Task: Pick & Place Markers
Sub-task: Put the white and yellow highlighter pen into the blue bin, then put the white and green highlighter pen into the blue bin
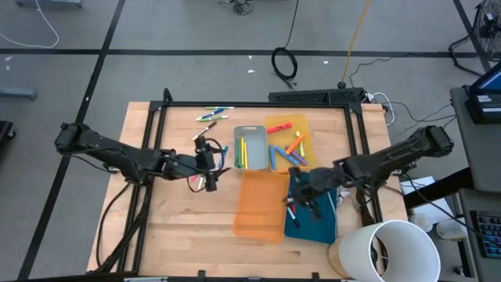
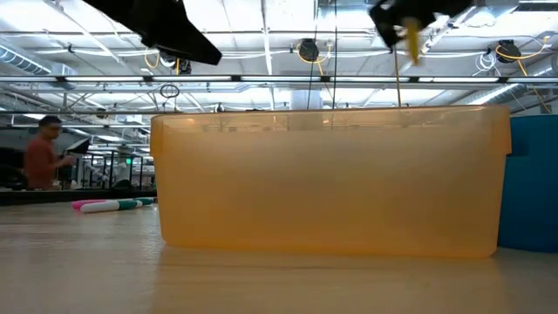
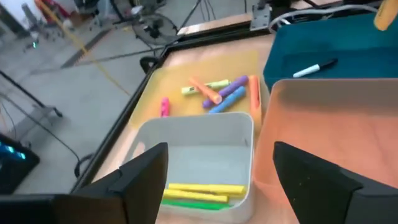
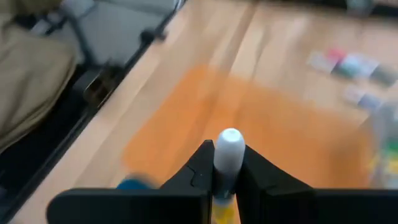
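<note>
A wooden table (image 1: 180,227) holds four trays side by side in its middle: an empty orange tray (image 1: 261,205) nearest the front, a teal tray (image 1: 319,222) just to its right, a yellow tray (image 1: 300,139) behind them, and a small grey tray (image 1: 250,147) to the left of the yellow one. A white bucket (image 1: 391,251) stands at the table's near right corner. The left arm reaches in from the left, and its gripper (image 1: 211,160) hangs just left of the grey tray with the fingers spread wide apart and nothing between them. The right arm comes in from the right, and its gripper (image 4: 225,180) sits over the seam between the orange and teal trays, fingers pinched together on an upright marker with a white cap (image 4: 229,149). The other markers lie scattered: yellow and green ones (image 3: 202,192) in the grey tray, several mixed colours (image 3: 217,93) in the yellow tray, a dark one (image 3: 314,67) in the teal tray, and a few loose ones (image 1: 213,114) on the far left of the table.
</note>
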{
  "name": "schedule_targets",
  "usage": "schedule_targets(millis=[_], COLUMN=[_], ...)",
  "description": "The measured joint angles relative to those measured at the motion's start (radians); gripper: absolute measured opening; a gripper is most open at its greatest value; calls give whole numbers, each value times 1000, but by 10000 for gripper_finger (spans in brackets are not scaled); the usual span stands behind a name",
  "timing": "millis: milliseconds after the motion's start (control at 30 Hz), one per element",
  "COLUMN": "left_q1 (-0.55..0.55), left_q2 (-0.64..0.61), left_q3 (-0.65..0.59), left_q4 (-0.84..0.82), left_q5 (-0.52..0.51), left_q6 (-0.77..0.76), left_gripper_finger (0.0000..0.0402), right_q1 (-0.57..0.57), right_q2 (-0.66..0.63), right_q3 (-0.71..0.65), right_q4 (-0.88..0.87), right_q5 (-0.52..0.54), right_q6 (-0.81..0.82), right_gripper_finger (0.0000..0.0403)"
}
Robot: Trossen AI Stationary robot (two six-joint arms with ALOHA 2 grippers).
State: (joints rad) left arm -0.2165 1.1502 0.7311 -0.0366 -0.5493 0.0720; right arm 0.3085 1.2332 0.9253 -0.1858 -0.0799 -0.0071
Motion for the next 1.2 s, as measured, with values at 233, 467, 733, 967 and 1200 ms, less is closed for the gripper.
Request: schedule_targets(millis=[233, 467, 733, 967, 1200], left_q1=[9, 27, 32, 32, 32], left_q2=[-48, -39, -40, -40, -40], left_q3=[0, 0, 0, 0, 0], left_q4=[-213, -259, -251, -251, -303], left_q5=[5, 6, 7, 8, 10], left_q6=[-140, -160, -172, -181, -226], left_gripper_finger=[278, 254, 246, 244, 244], right_q1=[96, 68, 13, 7, 7], right_q2=[-70, -83, -84, -84, -84], right_q3=[-81, -164, -174, -174, -174], right_q4=[-136, -131, -128, -88, 105], right_q5=[-1, 1, 2, 5, 5], right_q6=[77, 163, 209, 195, 28], right_gripper_finger=[24, 24, 94, 166, 189])
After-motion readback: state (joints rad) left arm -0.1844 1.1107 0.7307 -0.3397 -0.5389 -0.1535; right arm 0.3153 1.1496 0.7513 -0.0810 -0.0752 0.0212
